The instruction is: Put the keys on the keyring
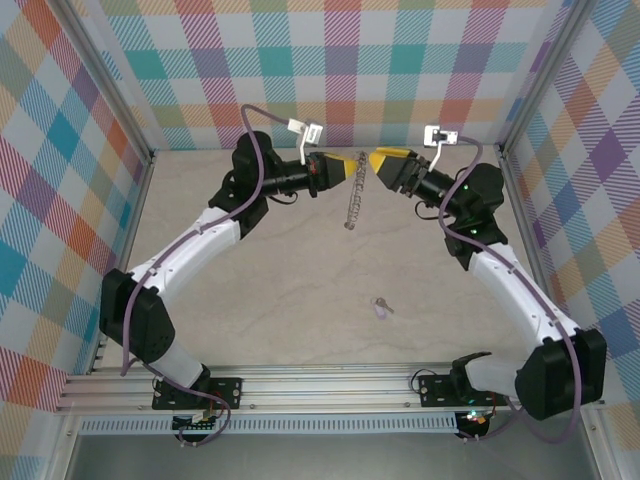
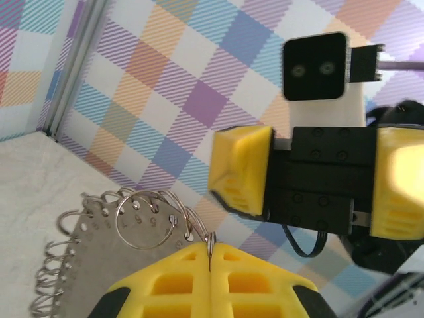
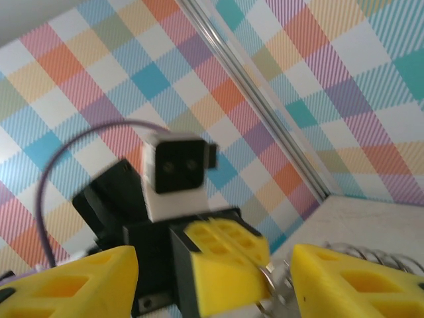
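The keyring (image 1: 351, 200) hangs as a grey scalloped strip from my left gripper (image 1: 356, 167), held high at the back of the table. The left wrist view shows that gripper (image 2: 210, 257) shut on one wire loop at the ring's edge, with the grey ring (image 2: 99, 242) and its other loops spreading left. My right gripper (image 1: 379, 161) faces it nearly tip to tip. Its yellow fingers (image 3: 66, 281) stand wide open either side of the left gripper's fingers (image 3: 228, 262), holding nothing. The lilac-headed key (image 1: 381, 308) lies on the table far below both grippers.
Checked walls close in the workspace on three sides, with an aluminium corner post (image 3: 265, 86) behind the grippers. The marbled tabletop (image 1: 300, 290) spreads between the arms. A rail (image 1: 330, 385) at the near edge carries both arm bases.
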Robot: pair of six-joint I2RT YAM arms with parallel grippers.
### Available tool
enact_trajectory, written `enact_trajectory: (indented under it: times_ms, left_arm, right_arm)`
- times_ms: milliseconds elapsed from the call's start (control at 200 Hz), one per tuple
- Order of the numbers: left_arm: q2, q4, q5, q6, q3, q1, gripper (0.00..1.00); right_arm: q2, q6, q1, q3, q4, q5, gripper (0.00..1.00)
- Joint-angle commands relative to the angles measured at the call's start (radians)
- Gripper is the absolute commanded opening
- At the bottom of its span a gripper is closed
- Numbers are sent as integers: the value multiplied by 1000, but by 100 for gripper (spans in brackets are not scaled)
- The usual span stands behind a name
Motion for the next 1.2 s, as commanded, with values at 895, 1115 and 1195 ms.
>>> enact_trajectory:
  times_ms: [895, 1115, 1195]
  left_arm:
    - [78, -627, 208, 513, 310, 10, 0]
    - [96, -638, 250, 513, 329, 10, 0]
    - [102, -642, 257, 513, 335, 10, 0]
  right_arm:
    - [-5, -156, -7, -42, -115, -228, 49]
    - [16, -157, -7, -63, -69, -214, 46]
    - [23, -152, -7, -66, -55, -218, 44]
